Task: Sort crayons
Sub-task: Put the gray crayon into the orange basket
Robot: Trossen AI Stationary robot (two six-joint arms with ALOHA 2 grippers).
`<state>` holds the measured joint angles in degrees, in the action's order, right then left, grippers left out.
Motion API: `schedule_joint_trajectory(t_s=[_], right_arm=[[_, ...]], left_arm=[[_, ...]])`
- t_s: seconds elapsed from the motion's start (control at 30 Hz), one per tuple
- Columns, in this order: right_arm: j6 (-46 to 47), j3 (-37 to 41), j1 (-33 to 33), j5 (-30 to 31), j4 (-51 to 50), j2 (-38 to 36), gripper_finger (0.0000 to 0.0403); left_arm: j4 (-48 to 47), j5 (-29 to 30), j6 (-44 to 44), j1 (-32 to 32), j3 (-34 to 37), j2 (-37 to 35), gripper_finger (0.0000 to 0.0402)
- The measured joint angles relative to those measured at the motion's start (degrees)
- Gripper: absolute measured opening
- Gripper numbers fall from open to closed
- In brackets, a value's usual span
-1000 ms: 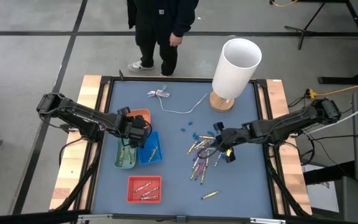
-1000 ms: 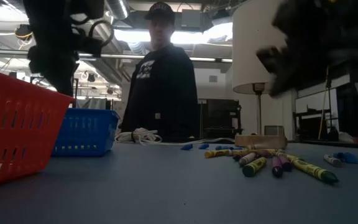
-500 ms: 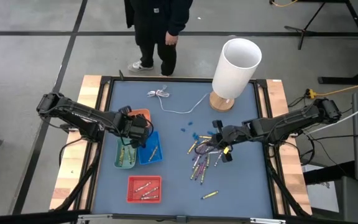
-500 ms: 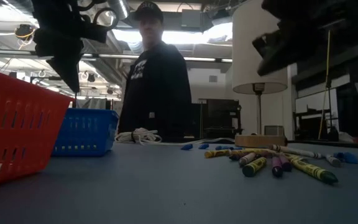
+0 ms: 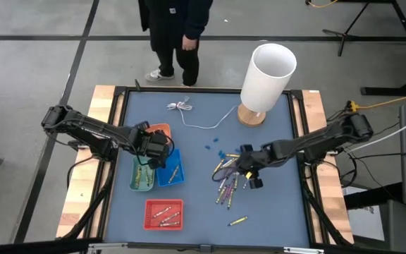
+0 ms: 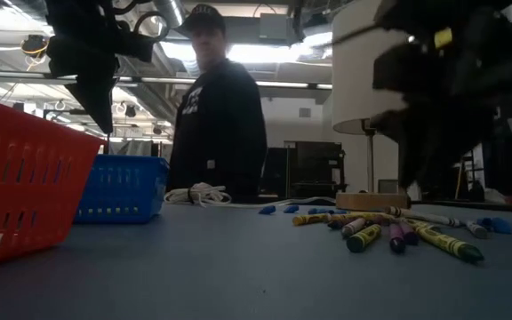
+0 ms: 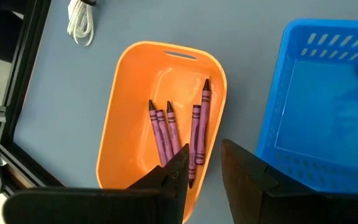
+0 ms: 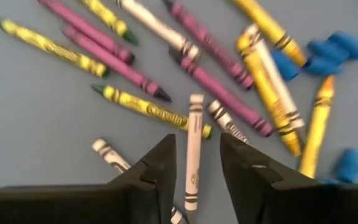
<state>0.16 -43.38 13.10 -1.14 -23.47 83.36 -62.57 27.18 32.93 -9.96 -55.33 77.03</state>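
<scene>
Loose crayons (image 5: pixel 228 180) lie scattered just in front of the lamp (image 5: pixel 266 81), unsorted. Right gripper (image 8: pixel 194 163) sits low over this pile, fingers spread with a white crayon (image 8: pixel 193 149) lined up in the gap, nothing pinched; likely set up to close on it. Left gripper (image 7: pixel 202 175) hovers over the orange tray (image 7: pixel 126 124), well left of the lamp, fingers slightly apart, empty. Purple crayons (image 7: pixel 179 130) already lie in that tray, so it probably collects purple.

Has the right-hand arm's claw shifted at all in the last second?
Yes. The right gripper came down a little, closer over the crayons, judged against the lamp.
</scene>
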Motion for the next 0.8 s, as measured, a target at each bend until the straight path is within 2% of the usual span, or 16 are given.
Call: schedule_joint_trajectory(t_s=[0.27,0.53,0.63,0.8], right_arm=[[0.00,0.02,0.00,0.01,0.12,5.91,0.0132],[0.00,-0.02,0.00,0.05,0.15,7.38,0.0130],[-0.44,-0.02,0.00,0.03,0.25,7.41,0.0115],[-0.58,-0.02,0.00,0.00,0.36,7.41,0.0067]], left_arm=[[0.31,-0.13,-0.01,0.00,0.00,0.00,0.0076],[0.34,-0.12,-0.03,0.00,0.00,0.00,0.0076],[0.35,-0.11,-0.04,0.02,0.00,0.00,0.0076],[0.33,-0.15,-0.04,0.01,0.00,0.00,0.0076]])
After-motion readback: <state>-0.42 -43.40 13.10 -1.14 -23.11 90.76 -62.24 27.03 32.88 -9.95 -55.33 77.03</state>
